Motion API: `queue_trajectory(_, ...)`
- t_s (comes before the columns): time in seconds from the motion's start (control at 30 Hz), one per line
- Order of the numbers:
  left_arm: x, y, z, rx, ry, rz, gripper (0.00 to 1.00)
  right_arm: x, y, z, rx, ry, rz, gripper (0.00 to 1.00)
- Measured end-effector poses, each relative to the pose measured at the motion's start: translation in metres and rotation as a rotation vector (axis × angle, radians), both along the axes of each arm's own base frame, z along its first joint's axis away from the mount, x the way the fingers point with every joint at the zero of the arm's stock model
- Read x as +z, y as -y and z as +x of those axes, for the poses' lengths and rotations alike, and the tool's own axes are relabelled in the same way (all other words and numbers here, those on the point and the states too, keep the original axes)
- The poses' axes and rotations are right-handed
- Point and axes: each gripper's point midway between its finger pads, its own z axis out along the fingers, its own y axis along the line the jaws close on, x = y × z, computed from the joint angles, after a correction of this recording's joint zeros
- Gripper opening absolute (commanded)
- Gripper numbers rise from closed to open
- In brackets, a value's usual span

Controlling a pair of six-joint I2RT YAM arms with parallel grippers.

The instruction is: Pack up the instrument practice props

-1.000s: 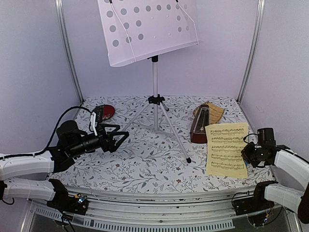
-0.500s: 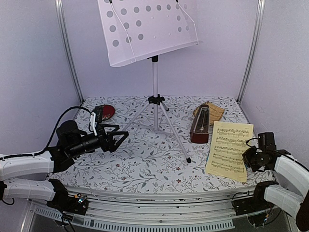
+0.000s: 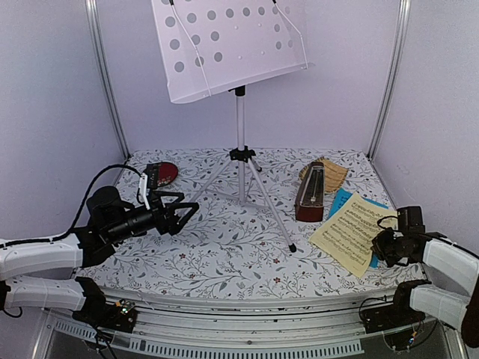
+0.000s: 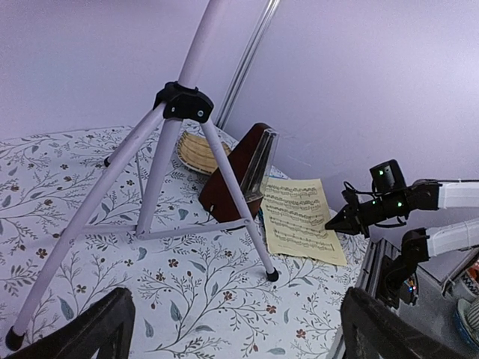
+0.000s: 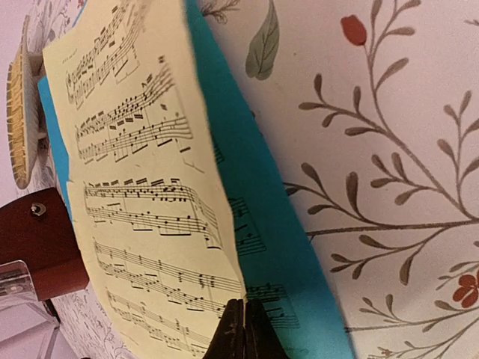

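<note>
The music stand [image 3: 240,127] rises mid-table, its white perforated desk [image 3: 224,45] high at the top. Its tripod hub [image 4: 183,102] and legs fill the left wrist view. The dark brown metronome [image 3: 310,194] stands to the right of the legs. My right gripper [image 3: 378,245] is shut on the near edge of the cream music sheet [image 3: 352,233], which slants low over the blue sheet [image 3: 340,200]. In the right wrist view the fingertips [image 5: 245,321] pinch the cream sheet [image 5: 142,187] above the blue sheet [image 5: 262,209]. My left gripper [image 3: 183,212] hangs open and holds nothing, left of the tripod.
A red paddle [image 3: 161,173] lies at the back left. A woven tan piece [image 3: 325,170] sits behind the metronome [image 4: 239,176]. Purple walls and metal posts [image 3: 105,75] close in the floral table [image 3: 224,254]. The tripod's front foot [image 4: 272,276] reaches toward the middle.
The right gripper has turned the cream sheet askew; the blue sheet now shows beneath. The left arm has not moved.
</note>
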Motion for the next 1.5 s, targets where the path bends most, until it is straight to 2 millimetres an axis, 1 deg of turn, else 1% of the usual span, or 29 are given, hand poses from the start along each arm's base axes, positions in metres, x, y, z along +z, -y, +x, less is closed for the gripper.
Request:
queue_trajectory(0.07, 0.0, 0.0, 0.0, 0.0, 0.0, 0.0, 0.98, -0.006, -0.005, 0.001, 0.04, -0.022, 0.011, 0.01)
queue_trajectory(0.13, 0.0, 0.0, 0.0, 0.0, -0.001, 0.001, 0.98, -0.007, -0.009, 0.005, 0.082, -0.028, 0.013, 0.01)
queue_trajectory(0.27, -0.002, 0.001, 0.001, 0.0, -0.004, 0.003, 0.98, 0.004, -0.014, 0.019, 0.152, 0.005, -0.002, 0.03)
queue_trajectory(0.33, -0.004, 0.001, 0.001, 0.0, -0.009, 0.006, 0.98, 0.011, -0.015, 0.025, 0.18, 0.029, -0.018, 0.09)
queue_trajectory(0.37, -0.005, 0.001, 0.002, 0.0, -0.012, 0.007, 0.97, 0.014, -0.014, 0.027, 0.186, 0.037, -0.024, 0.14)
queue_trajectory(0.4, -0.006, 0.002, 0.002, 0.0, -0.017, 0.008, 0.95, 0.017, -0.014, 0.029, 0.194, 0.047, -0.037, 0.27)
queue_trajectory(0.43, -0.008, 0.002, 0.003, 0.0, -0.024, 0.007, 0.91, 0.022, -0.012, 0.03, 0.202, 0.06, -0.056, 0.38)
queue_trajectory(0.47, -0.009, 0.003, 0.003, 0.001, -0.033, 0.006, 0.89, 0.026, -0.01, 0.031, 0.198, 0.072, -0.068, 0.48)
queue_trajectory(0.53, -0.012, 0.005, 0.005, 0.0, -0.046, 0.001, 0.85, 0.042, -0.005, 0.033, 0.201, 0.117, -0.117, 0.66)
queue_trajectory(0.6, -0.018, 0.01, 0.009, -0.002, -0.071, -0.005, 0.83, 0.058, 0.001, 0.035, 0.188, 0.158, -0.161, 0.78)
queue_trajectory(0.63, -0.021, 0.013, 0.01, -0.005, -0.084, -0.008, 0.82, 0.069, 0.005, 0.036, 0.186, 0.182, -0.194, 0.82)
queue_trajectory(0.7, -0.027, 0.025, 0.016, -0.01, -0.115, -0.012, 0.81, 0.084, 0.013, 0.037, 0.168, 0.215, -0.242, 0.9)
queue_trajectory(0.73, -0.029, 0.034, 0.018, -0.017, -0.127, -0.011, 0.8, 0.094, 0.016, 0.037, 0.161, 0.233, -0.27, 0.94)
queue_trajectory(0.8, -0.03, 0.054, 0.02, -0.036, -0.144, -0.011, 0.78, 0.111, 0.023, 0.037, 0.15, 0.271, -0.319, 0.97)
queue_trajectory(0.87, -0.027, 0.08, 0.021, -0.064, -0.151, -0.026, 0.75, 0.131, 0.027, 0.037, 0.145, 0.316, -0.364, 0.98)
queue_trajectory(0.97, -0.024, 0.112, 0.023, -0.091, -0.164, -0.067, 0.7, 0.157, 0.027, 0.041, 0.162, 0.392, -0.401, 0.98)
queue_trajectory(1.03, -0.027, 0.128, 0.029, -0.085, -0.186, -0.089, 0.68, 0.167, 0.021, 0.045, 0.191, 0.437, -0.399, 0.98)
queue_trajectory(1.1, -0.035, 0.143, 0.041, -0.054, -0.216, -0.098, 0.69, 0.169, 0.014, 0.049, 0.226, 0.459, -0.376, 0.98)
queue_trajectory(1.2, -0.046, 0.153, 0.058, 0.027, -0.266, -0.109, 0.69, 0.167, 0.002, 0.053, 0.275, 0.477, -0.332, 0.98)
queue_trajectory(1.3, -0.053, 0.152, 0.071, 0.113, -0.299, -0.129, 0.69, 0.165, -0.006, 0.052, 0.309, 0.492, -0.301, 0.98)
queue_trajectory(1.37, -0.055, 0.148, 0.077, 0.153, -0.309, -0.138, 0.69, 0.169, -0.009, 0.051, 0.322, 0.511, -0.292, 0.98)
queue_trajectory(1.43, -0.054, 0.149, 0.082, 0.175, -0.312, -0.15, 0.64, 0.174, -0.011, 0.05, 0.329, 0.53, -0.289, 0.98)
queue_trajectory(1.5, -0.052, 0.155, 0.088, 0.182, -0.313, -0.165, 0.59, 0.178, -0.013, 0.049, 0.333, 0.547, -0.288, 0.98)
